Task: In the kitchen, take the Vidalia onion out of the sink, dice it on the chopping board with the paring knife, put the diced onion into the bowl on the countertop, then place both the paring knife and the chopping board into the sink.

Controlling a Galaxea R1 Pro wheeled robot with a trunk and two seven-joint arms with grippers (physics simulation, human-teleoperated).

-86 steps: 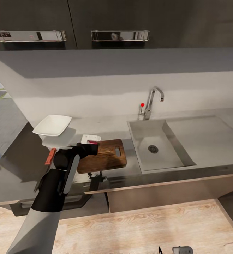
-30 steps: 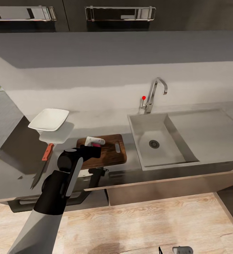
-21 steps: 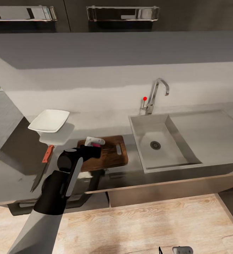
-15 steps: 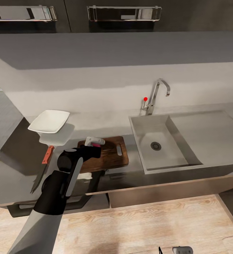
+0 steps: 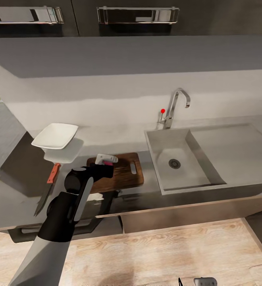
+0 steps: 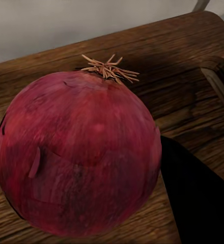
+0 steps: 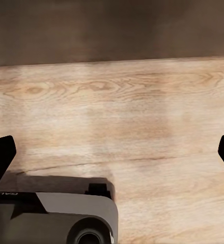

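Observation:
My left gripper (image 5: 106, 159) is shut on the Vidalia onion (image 6: 79, 152), a dark pinkish-red ball with a dry tuft on top, and hangs over the left end of the chopping board (image 5: 125, 174). A black finger (image 6: 198, 195) lies against the onion's side, with brown board wood (image 6: 193, 61) behind it. I cannot tell whether the onion touches the board. The paring knife (image 5: 47, 186) lies on the countertop (image 5: 16, 186) left of the board, below the white bowl (image 5: 55, 136). The sink (image 5: 178, 174) is right of the board. My right gripper (image 7: 112, 152) is open over the wooden floor.
The chrome tap (image 5: 174, 104) with its red dot stands behind the basin, and the drainboard (image 5: 234, 149) stretches to the right. Dark cupboards with metal handles (image 5: 137, 15) hang above. Light wooden floor (image 5: 166, 250) lies before the counter. The robot's base (image 7: 51, 216) shows under the right gripper.
The head view has shifted a little since the earliest frame. My left gripper stays over the board with the onion in it, and nothing on the counter has moved.

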